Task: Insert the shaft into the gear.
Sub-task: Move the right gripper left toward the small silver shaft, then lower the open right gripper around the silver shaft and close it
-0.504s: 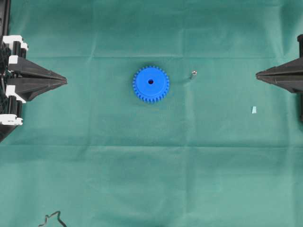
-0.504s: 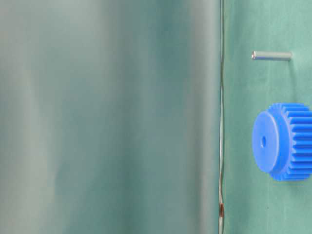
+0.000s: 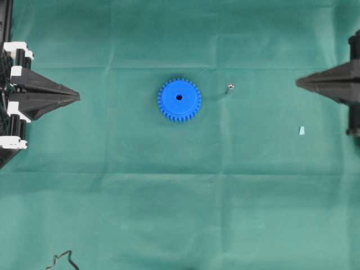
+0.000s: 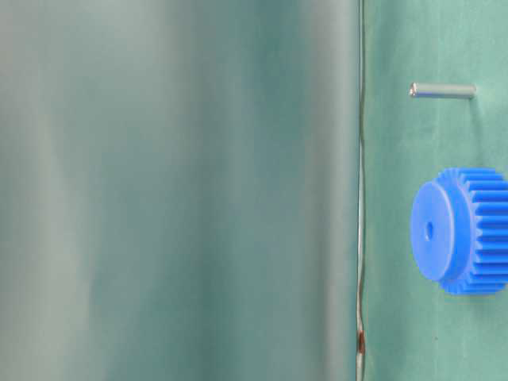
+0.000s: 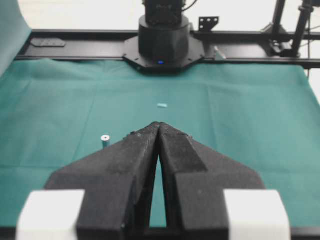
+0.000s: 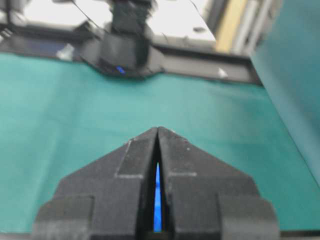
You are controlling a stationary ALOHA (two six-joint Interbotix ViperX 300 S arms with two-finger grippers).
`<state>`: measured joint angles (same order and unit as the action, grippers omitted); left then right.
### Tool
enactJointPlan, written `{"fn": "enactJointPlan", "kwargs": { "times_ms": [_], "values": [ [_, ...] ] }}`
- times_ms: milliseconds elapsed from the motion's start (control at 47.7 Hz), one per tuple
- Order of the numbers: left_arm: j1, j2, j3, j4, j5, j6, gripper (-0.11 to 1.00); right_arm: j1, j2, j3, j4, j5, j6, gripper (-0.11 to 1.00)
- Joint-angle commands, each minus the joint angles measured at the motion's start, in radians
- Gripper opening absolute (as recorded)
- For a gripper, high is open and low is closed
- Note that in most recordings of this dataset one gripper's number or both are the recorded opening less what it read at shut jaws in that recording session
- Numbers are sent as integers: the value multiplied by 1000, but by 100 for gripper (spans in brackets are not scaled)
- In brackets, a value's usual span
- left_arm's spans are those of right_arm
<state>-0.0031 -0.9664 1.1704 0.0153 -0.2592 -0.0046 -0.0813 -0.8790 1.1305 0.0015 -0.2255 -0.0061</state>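
The bright-blue gear (image 3: 179,99) lies flat mid-table, its dark centre hole facing up; the table-level view shows it too (image 4: 460,232). The shaft (image 3: 229,88), a tiny silver pin, stands upright just right of the gear, also seen as a slim rod (image 4: 442,90) and from the left wrist (image 5: 105,140). My left gripper (image 3: 77,97) is shut and empty at the left edge, far from the gear; its tips meet (image 5: 159,124). My right gripper (image 3: 298,82) is shut and empty at the right edge. A sliver of the gear's blue (image 6: 158,200) shows through the slit behind its tips (image 6: 158,129).
A small pale-blue scrap of tape (image 3: 301,131) lies on the green cloth (image 3: 180,202) near the right gripper. A thin dark wire (image 3: 63,258) curls at the front left edge. Black frame and arm bases stand beyond the cloth's ends.
The right gripper has moved a little toward the table's middle and slightly toward the back. Gear, shaft and left gripper have not moved.
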Motion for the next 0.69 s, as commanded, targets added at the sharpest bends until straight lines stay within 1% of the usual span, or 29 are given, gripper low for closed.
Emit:
{"fn": "enactJointPlan", "kwargs": {
  "times_ms": [0, 210, 273, 315, 378, 399, 420, 483, 546, 587, 629, 671],
  "values": [
    [-3, 11, -26, 3, -5, -2, 0, -25, 67, -44, 0, -2, 0, 2],
    [-2, 9, -26, 3, -5, -3, 0, -60, 252, -81, 2, -3, 2, 3],
    [-3, 11, -26, 3, -5, -2, 0, -75, 313, -94, 6, -3, 3, 8],
    [-2, 11, -26, 3, -3, -3, 0, -84, 357, -104, 11, -5, 3, 16],
    [-2, 11, -26, 3, -3, -3, 0, -100, 422, -120, 12, -6, 3, 31],
    [-3, 9, -26, 3, -3, -3, 0, -106, 453, -126, 12, -11, 3, 36],
    [-3, 11, -26, 3, -3, -3, 0, -110, 474, -130, 14, -12, 3, 45],
    [-2, 11, -26, 3, -2, -3, 0, -121, 534, -138, 14, -29, 3, 64],
    [-2, 12, -25, 3, 0, -5, 0, -133, 591, -143, 14, -52, 3, 81],
    [-3, 12, -26, 3, 2, -5, 0, -140, 624, -144, 15, -69, 3, 91],
    [-2, 14, -26, 3, 2, -5, 0, -144, 657, -147, 17, -84, 3, 94],
    [-2, 14, -25, 3, 2, -5, 0, -153, 692, -149, 21, -101, 3, 91]
  ]
}}
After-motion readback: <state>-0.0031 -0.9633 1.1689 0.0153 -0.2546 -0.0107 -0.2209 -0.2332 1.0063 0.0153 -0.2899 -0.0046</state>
